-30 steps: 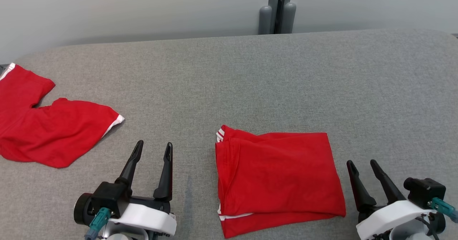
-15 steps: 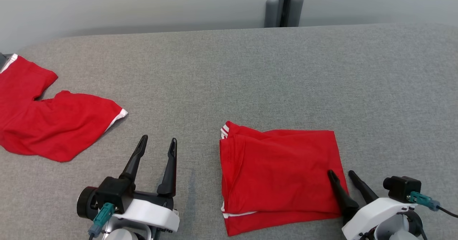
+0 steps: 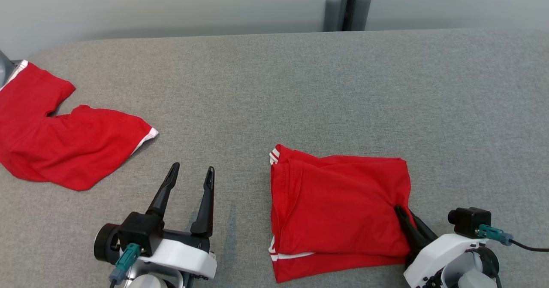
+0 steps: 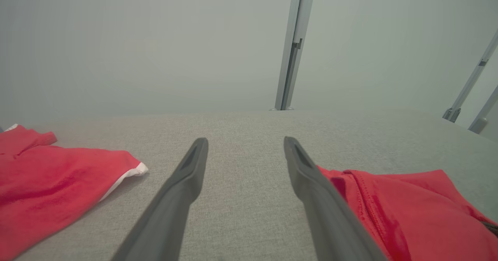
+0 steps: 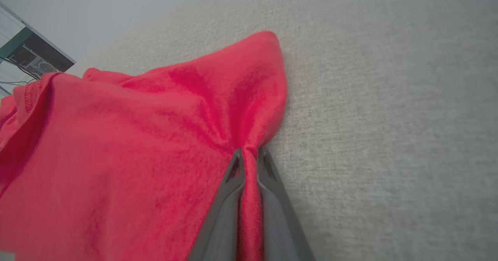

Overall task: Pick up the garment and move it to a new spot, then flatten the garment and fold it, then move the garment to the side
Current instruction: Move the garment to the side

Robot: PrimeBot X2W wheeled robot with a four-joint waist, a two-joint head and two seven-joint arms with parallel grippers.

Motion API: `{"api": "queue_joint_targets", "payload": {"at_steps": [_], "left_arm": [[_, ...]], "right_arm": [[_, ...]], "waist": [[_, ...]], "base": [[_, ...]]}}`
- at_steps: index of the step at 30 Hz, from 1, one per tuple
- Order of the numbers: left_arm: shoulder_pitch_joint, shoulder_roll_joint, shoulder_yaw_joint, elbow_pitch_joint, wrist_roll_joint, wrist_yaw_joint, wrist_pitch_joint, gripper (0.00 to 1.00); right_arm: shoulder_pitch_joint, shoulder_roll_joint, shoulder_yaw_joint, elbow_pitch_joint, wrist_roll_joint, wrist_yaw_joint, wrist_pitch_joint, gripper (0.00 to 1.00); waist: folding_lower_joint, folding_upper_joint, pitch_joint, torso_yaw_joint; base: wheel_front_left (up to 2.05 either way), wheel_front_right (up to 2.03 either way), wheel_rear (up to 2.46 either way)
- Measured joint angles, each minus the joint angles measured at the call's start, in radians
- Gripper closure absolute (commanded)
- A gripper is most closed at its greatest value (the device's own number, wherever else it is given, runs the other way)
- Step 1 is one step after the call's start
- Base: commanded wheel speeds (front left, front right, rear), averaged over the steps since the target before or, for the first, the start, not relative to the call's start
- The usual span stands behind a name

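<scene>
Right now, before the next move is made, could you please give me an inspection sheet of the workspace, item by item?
Surface: grey fabric tabletop, flat, no stains seen.
Job's things: folded red garment, lying near the front edge, right of centre.
Clutter: second red garment, unfolded, at the far left, apart from the folded one.
Grippers: left gripper open, holding nothing; right gripper shut on the folded garment's right edge, cloth pinched between its fingers.
Cables: black cable runs from the right wrist, clear of the garment.
Surroundings: pale wall and grey post behind the table.
</scene>
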Motion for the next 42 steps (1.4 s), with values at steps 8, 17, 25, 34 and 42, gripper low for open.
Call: {"api": "queue_joint_targets", "payload": {"at_steps": [8, 17, 25, 34, 42], "left_arm": [[0.000, 0.000, -0.004, -0.004, 0.013, -0.001, 0.000, 0.00], [-0.039, 0.000, -0.043, -0.040, 0.063, -0.021, 0.000, 0.00], [-0.167, 0.001, -0.095, -0.059, 0.128, -0.058, 0.000, 0.00], [-0.329, 0.032, -0.161, -0.059, 0.191, -0.099, 0.000, 0.00], [-0.420, 0.060, -0.187, -0.091, 0.207, -0.111, 0.000, 0.00]], "right_arm": [[-0.036, -0.023, 0.030, 0.036, -0.041, 0.002, -0.032, 1.00], [-0.121, -0.128, 0.053, 0.010, -0.128, 0.001, -0.044, 1.00], [-0.257, -0.270, 0.068, -0.052, -0.184, 0.001, -0.038, 1.00], [-0.408, -0.383, 0.057, -0.046, -0.189, 0.001, -0.048, 1.00], [-0.506, -0.461, -0.014, 0.015, -0.212, 0.001, -0.052, 1.00]], "waist": [[0.0000, 0.0000, -0.005, -0.022], [0.0000, 0.0000, 0.034, -0.095], [0.0000, 0.0000, 0.155, -0.173], [0.0000, 0.0000, 0.333, -0.272], [0.0000, 0.0000, 0.462, -0.330]], "base": [[0.00, 0.00, 0.00], [0.00, 0.00, 0.00], [0.00, 0.00, 0.00], [0.00, 0.00, 0.00], [0.00, 0.00, 0.00]]}}
